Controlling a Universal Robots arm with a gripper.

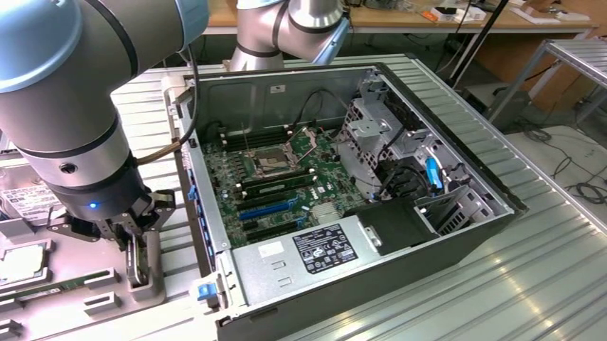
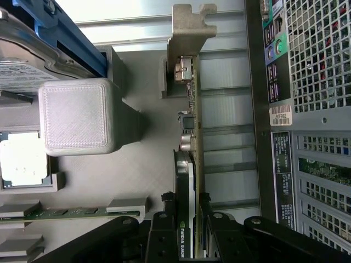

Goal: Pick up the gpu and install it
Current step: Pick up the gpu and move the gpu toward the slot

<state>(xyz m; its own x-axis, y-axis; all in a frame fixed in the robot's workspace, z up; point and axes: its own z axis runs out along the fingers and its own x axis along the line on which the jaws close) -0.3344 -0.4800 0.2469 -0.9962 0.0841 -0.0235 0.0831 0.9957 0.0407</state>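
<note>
The gpu stands on edge in a grey holder on the table, at the exterior view's left of the open computer case. In the wrist view the gpu is a slim dark card seen edge-on, its silvery metal bracket at the far end. My gripper reaches down over the card. The gripper has one black finger against each flat side of the card, shut on it. The card still sits low in its holder.
Inside the case lies the green motherboard with blue slots and a power supply. A labelled hard drive, a grey printed block, a processor and a green memory stick sit beside the holder.
</note>
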